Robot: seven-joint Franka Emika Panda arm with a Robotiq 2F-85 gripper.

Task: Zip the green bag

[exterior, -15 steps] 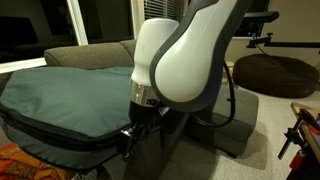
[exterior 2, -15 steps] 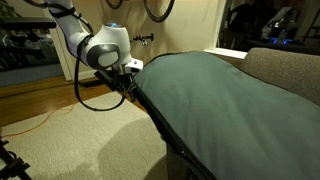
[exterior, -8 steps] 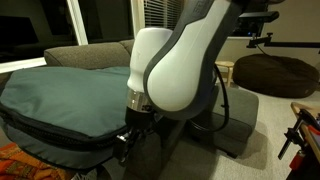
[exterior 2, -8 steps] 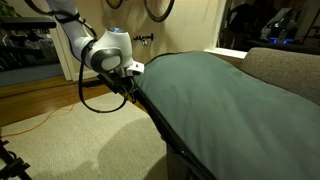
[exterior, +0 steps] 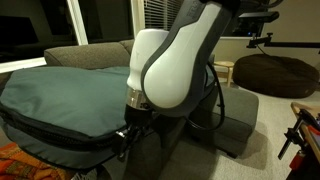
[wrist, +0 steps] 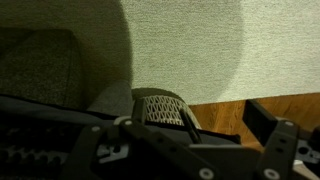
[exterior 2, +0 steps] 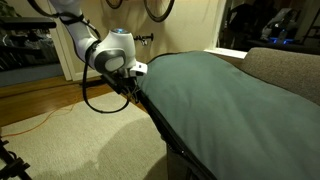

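Note:
The green bag (exterior: 70,95) is a very large flat teal padded bag lying on the sofa, with a dark zipper band (exterior: 60,135) round its edge. It fills the right half of an exterior view (exterior 2: 215,100). My gripper (exterior: 128,138) hangs at the bag's near edge, right by the zipper band (exterior 2: 150,110), and shows as a dark shape (exterior 2: 128,88) under the white wrist. In the wrist view the gripper (wrist: 210,125) is open. Two dark fingers (wrist: 268,125) stand apart, with a pale mesh object, the bag's edge and wood floor between them.
A grey sofa (exterior: 90,52) lies under the bag, its arm also visible (exterior 2: 290,70). A brown beanbag (exterior: 275,72) sits at the back. Pale carpet (exterior 2: 80,140) borders wood floor (exterior 2: 35,100), which an orange cable (exterior 2: 30,122) crosses. The white arm (exterior: 185,55) blocks much of the middle.
The arm has shifted slightly along the bag's edge; the gripper stays open at the zipper band.

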